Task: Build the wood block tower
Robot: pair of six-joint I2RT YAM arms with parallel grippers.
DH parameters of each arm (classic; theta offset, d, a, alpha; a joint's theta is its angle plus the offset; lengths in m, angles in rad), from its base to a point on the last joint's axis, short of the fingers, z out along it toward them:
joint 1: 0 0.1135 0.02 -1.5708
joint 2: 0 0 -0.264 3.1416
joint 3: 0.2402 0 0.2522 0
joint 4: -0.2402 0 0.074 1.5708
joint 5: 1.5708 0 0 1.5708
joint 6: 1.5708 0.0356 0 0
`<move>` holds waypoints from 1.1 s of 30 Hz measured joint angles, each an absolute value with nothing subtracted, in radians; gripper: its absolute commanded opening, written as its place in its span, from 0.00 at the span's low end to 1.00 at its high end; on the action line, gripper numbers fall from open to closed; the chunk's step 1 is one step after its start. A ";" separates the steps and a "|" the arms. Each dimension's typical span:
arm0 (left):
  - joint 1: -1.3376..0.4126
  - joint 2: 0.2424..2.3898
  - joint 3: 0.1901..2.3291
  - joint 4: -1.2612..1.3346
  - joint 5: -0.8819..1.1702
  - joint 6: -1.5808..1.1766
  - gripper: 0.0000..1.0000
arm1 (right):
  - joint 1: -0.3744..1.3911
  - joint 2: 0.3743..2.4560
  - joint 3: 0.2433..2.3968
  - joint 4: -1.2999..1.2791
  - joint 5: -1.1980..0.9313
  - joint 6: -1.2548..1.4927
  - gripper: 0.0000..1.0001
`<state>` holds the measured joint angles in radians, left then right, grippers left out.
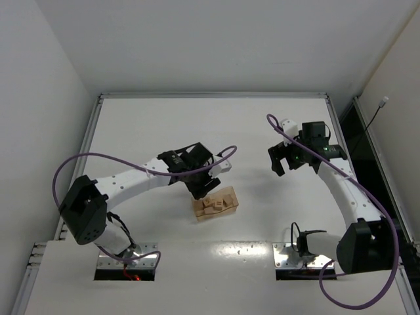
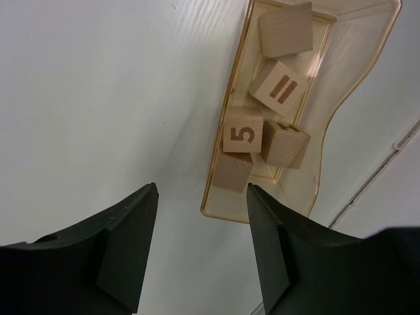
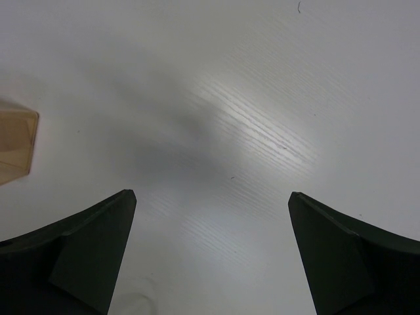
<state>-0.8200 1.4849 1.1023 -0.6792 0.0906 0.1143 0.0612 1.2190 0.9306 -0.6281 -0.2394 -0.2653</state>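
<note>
Top view first: the left claw [image 1: 200,190] is moving just over the left end of the little tan tray [image 1: 232,197], near the middle of the white table [image 1: 164,125]. The wooden cubes [image 1: 213,204] are seen lying inside that tray in a loose bunch, so nothing is stacked into a column yet. The right claw [image 1: 281,159] is held well apart from the tray, off to the right over bare table. Purple cables [image 1: 98,157] are looped along both arms.

Left wrist view: the left claw [image 2: 202,220] is shown spread. Its fingers [image 2: 125,243] are apart with nothing pinched, and table surface and the tray's near corner are seen in the gap. Here the tray [image 2: 341,59] is seen to be see-through amber plastic, with its near end just ahead of the right-hand finger. Five cubes can be counted in it:
- a plain one [image 2: 285,29] at the far end
- one marked with two bars [image 2: 279,88]
- one stamped with a 5 [image 2: 243,133]
- one [image 2: 287,146] touching the 5 cube, with a dark mark on top that can't be read
- another plain one just below the 5 cube

Right wrist view: the right claw [image 3: 211,223] is spread wide with nothing gripped, just white table underneath. A corner of the amber tray [image 3: 14,144] is caught at the left edge.
</note>
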 measured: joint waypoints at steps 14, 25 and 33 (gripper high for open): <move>-0.836 1.637 1.077 -0.653 0.068 0.113 0.38 | 0.061 1.241 0.931 -0.628 -0.239 -0.265 1.00; -0.812 1.684 1.084 -0.627 0.067 0.111 0.00 | 0.061 1.241 0.931 -0.628 -0.235 -0.265 1.00; -0.781 1.609 1.100 -0.567 -0.323 -0.046 0.00 | 0.061 1.241 0.931 -0.628 -0.231 -0.265 1.00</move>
